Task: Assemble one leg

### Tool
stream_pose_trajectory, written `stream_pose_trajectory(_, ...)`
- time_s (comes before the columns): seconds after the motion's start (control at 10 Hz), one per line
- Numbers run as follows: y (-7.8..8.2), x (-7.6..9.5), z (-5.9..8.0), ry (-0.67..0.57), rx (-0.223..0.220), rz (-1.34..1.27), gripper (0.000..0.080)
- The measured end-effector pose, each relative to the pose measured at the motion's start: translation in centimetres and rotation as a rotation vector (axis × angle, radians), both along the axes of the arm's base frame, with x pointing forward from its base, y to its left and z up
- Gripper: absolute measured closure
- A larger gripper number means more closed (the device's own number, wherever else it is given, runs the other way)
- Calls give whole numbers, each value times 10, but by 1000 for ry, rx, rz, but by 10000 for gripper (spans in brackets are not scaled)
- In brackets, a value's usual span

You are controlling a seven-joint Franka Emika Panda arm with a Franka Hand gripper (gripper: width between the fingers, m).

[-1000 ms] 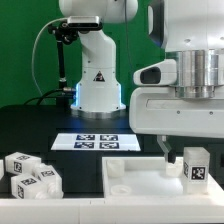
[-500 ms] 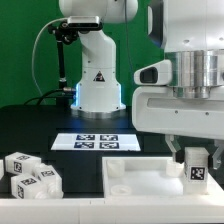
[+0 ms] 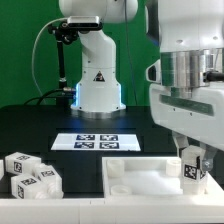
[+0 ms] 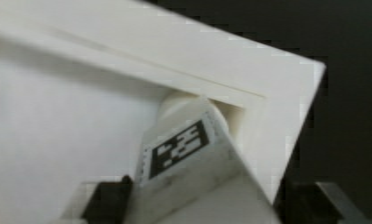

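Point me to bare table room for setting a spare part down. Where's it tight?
Free: the dark tabletop between the marker board and the loose blocks, and the strip between board and panel. Crowded: the panel's near corner on the exterior view's right, where the gripper holds the leg.

One white robot arm (image 3: 95, 60) stands on one black table (image 3: 30, 125). One thin flat white marker board (image 3: 98, 142) lies on the table, carrying four black-and-white square tags. One large flat white plastic tray-like panel (image 3: 150, 185) lies in front. Four small white rectangular plastic leg blocks with black-and-white tags can be counted: three (image 3: 32, 174) clustered at the exterior view's left, and one leg (image 3: 191, 166) at the right, beneath one two-finger gripper (image 3: 189, 152). The wrist view shows one such leg (image 4: 188, 150).
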State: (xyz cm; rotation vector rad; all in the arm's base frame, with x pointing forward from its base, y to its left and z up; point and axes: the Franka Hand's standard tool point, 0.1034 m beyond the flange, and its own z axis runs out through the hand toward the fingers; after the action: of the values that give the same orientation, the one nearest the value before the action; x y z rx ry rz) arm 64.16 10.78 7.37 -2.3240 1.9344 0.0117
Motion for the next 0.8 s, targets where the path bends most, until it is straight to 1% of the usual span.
stream_pose_trajectory(0.1, -2, 1, 0, 10, 20, -102, 407)
stream_pose_trajectory(0.2, 1, 1, 0, 19, 51, -285, 407)
stream_pose_trajectory(0.3, 5, 1, -1, 18, 62, -429, 407)
stream_pose_trajectory(0.5, 11, -1, -4, 11, 66, -510, 409)
stream_pose_trajectory(0.6, 11, -1, -4, 11, 66, -512, 427)
stream_pose_trajectory(0.7, 11, -1, -3, -1, 53, -405, 427)
stream_pose_trajectory(0.8, 12, -1, -3, -15, 41, -268, 271)
